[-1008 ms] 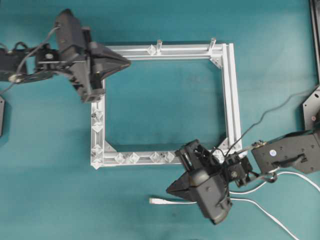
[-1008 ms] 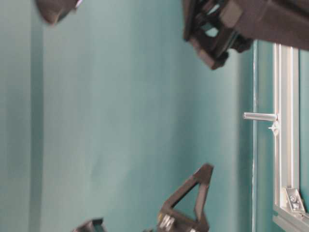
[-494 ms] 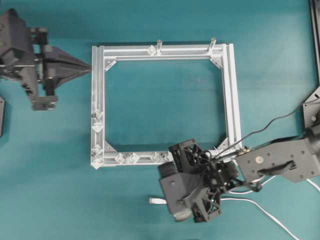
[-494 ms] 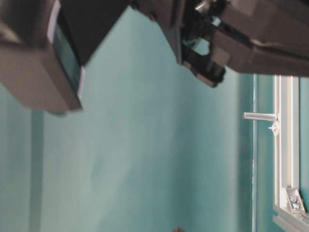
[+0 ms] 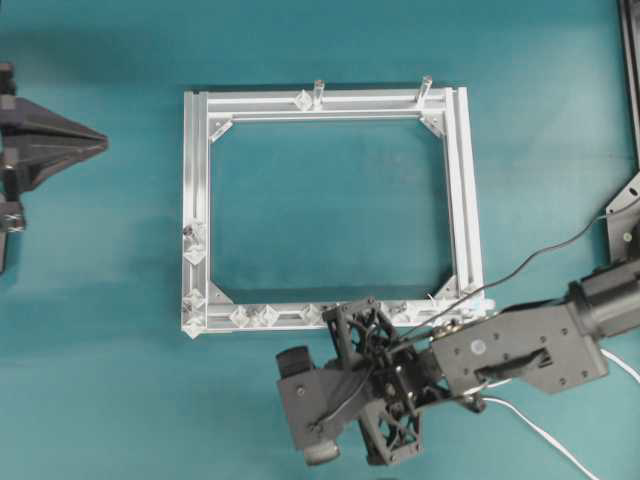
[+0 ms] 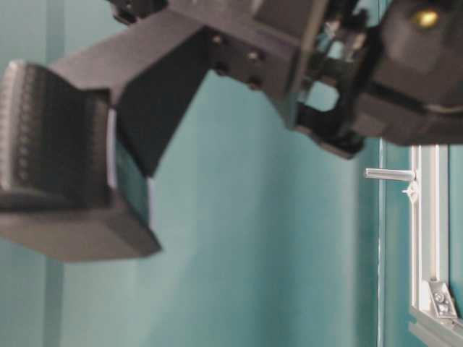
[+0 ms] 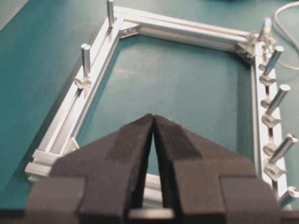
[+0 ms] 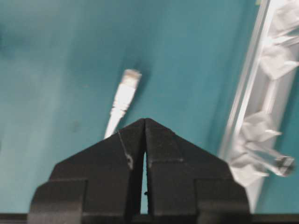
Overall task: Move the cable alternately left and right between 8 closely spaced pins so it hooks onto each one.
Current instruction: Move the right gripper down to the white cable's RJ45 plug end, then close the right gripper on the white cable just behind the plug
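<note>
Two grippers clenched empty: right gripper (image 8: pixel 145 122) hovers just behind the cable (image 8: pixel 122 100) plug, loose on the surface in front of the pins (image 8: pixel 261 135); left gripper (image 7: pixel 153 119) far off. Grasp pending; you'll need opened jaws first.

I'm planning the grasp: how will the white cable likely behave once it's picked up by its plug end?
Probably floppy: the cable lies in loose curves on the table, so it should sag and trail. Its plug looks small and smooth, so it may slip between the shut tips of the right gripper. It is thin, likely very light.
</note>
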{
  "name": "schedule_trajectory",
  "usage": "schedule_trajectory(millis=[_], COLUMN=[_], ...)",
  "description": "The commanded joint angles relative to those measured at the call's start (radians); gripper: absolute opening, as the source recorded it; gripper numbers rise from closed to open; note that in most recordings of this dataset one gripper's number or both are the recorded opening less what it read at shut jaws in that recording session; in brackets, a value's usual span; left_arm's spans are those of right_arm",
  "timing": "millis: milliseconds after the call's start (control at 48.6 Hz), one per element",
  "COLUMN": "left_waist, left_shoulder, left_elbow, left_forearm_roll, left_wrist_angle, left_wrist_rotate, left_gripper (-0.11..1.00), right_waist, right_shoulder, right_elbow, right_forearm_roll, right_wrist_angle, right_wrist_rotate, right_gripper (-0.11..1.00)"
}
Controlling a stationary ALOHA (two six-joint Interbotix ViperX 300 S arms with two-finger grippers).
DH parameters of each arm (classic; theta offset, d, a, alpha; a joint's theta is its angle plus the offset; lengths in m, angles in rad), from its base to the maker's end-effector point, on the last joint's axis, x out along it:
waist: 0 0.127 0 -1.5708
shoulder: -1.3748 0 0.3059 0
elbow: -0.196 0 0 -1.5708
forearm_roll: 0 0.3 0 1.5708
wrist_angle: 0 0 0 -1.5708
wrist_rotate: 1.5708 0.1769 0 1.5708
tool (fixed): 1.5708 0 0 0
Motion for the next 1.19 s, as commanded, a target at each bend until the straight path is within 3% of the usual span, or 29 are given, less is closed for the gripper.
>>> schedule_trajectory(millis=[0,309,391,535,597,679,926,1173], left_waist=[-0.002,-0.003,-0.003,-0.005,-0.008,-0.009,-0.011,-0.011], left_shoulder=[-0.035,-0.075,-0.077,-0.077,-0.077,-0.077,-0.077,-0.077], left_elbow=[0.000,-0.005,0.000,0.002,0.002,0.002,0.005,0.011], left_forearm_roll=[0.002,0.002,0.002,0.002,0.002,0.002,0.002,0.002], left_wrist_angle=[0.038,0.130,0.133,0.133,0.133,0.133,0.133,0.133], left_wrist_rotate=[-0.015,-0.015,-0.015,-0.015,-0.015,-0.015,-0.015,-0.015], left_gripper=[0.12,0.12,0.12,0.12,0.12,0.12,0.12,0.12], right_waist=[0.009,0.009,0.009,0.009,0.009,0.009,0.009,0.009], right_shoulder=[-0.002,0.057,0.072,0.097,0.107,0.118,0.150,0.187], right_elbow=[-0.037,-0.080,-0.084,-0.091,-0.091,-0.091,-0.091,-0.091], right_forearm_roll=[0.021,0.051,0.051,0.048,0.048,0.048,0.043,0.041], right_wrist_angle=[0.012,0.044,0.044,0.038,0.032,0.015,-0.067,-0.067], right_wrist_rotate=[0.002,0.031,0.063,0.133,0.156,0.181,0.187,0.187], right_gripper=[0.00,0.03,0.20,0.63,0.76,0.70,0.69,0.68])
